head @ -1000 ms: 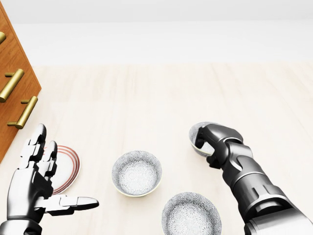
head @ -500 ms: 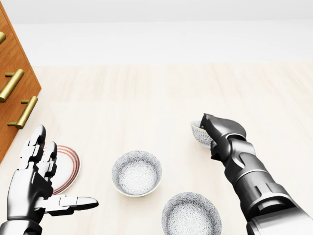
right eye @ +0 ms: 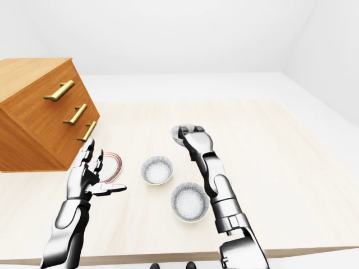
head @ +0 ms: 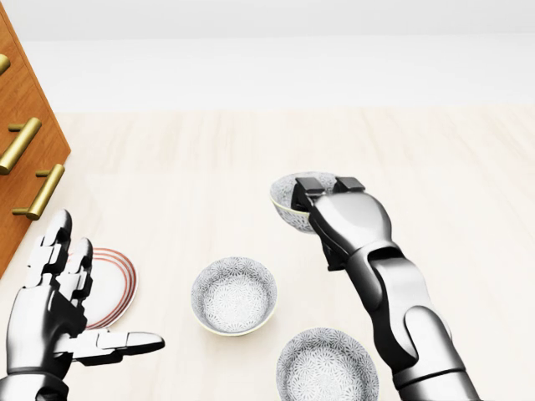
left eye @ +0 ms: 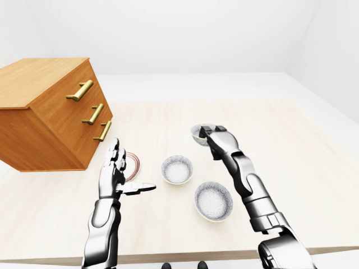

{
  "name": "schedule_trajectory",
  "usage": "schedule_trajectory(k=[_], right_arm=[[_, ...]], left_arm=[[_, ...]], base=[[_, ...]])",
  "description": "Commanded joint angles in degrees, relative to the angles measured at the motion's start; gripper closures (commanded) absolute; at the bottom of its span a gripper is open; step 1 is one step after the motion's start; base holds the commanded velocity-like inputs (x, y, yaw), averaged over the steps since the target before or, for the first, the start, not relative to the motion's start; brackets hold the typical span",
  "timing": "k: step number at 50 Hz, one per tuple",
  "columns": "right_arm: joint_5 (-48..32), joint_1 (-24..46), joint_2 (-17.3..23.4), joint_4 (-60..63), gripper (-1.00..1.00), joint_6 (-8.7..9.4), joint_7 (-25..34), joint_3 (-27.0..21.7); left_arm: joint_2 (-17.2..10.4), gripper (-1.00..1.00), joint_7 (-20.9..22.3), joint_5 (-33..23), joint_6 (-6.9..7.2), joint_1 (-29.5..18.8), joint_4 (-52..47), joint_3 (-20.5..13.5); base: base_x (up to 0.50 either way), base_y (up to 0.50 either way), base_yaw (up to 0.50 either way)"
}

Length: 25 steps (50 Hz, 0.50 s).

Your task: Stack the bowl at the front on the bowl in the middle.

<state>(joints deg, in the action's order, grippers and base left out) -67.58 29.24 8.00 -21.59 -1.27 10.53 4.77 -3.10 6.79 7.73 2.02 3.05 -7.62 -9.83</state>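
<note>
Now the right hand (head: pixel 343 221), fingers clamped on the rim of the held bowl (head: pixel 287 203), has carried it leftward, to 1 o'clock of the middle bowl (head: pixel 234 294). Transport is under way, though the bowl is not yet over the target. Left hand (head: pixel 50 313) is spread wide, empty.

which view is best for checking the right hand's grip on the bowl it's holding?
Head view: the held bowl is largest there, and its rim and the right hand clamped over it are clear. The left-eye and right-eye views show the same bowl much smaller, partly hidden by the hand.
</note>
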Motion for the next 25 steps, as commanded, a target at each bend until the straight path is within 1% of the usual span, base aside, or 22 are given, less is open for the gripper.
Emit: schedule_trajectory(k=[1, 2, 3, 4, 10, 21, 25], right_arm=[[-5.7, -11.4, -3.5, 20.1, 1.00, -3.73, 2.9, 0.9], [-5.9, -11.7, -3.7, 20.3, 1.00, -3.73, 2.7, 1.0], [-5.7, -12.7, -4.0, 24.2, 1.00, -3.73, 5.2, 1.1], [-5.8, -13.0, -4.2, 25.1, 1.00, -3.73, 5.6, 1.1], [-5.8, -16.2, -5.4, 30.4, 1.00, -3.73, 6.6, 2.5], [-5.6, -20.3, -6.7, 28.9, 1.00, -3.73, 3.2, 5.8], [-5.8, -21.3, -7.4, 29.3, 1.00, -3.73, 2.8, 7.1]], left_arm=[[-0.1, -1.00, -0.4, 0.5, 0.19, -0.1, -0.3, -0.5], [-0.1, -1.00, -0.3, 0.5, 0.14, -0.1, -0.3, -0.5], [-0.1, -1.00, -0.3, 0.5, 0.06, -0.1, -0.1, -0.5], [-0.1, -1.00, -0.3, 0.6, 0.04, -0.1, -0.1, -0.5], [-0.1, -1.00, -0.4, 0.6, -0.16, -0.1, 0.0, -0.6], [-0.2, -1.00, -0.4, 0.7, -0.44, 0.1, -0.1, -0.7], [-0.2, -1.00, -0.4, 0.7, -0.48, 0.1, -0.1, -0.8]], base=[[0.00, 0.00, 0.00], [0.00, 0.00, 0.00], [0.00, 0.00, 0.00], [0.00, 0.00, 0.00], [0.00, 0.00, 0.00], [0.00, 0.00, 0.00], [0.00, 0.00, 0.00]])
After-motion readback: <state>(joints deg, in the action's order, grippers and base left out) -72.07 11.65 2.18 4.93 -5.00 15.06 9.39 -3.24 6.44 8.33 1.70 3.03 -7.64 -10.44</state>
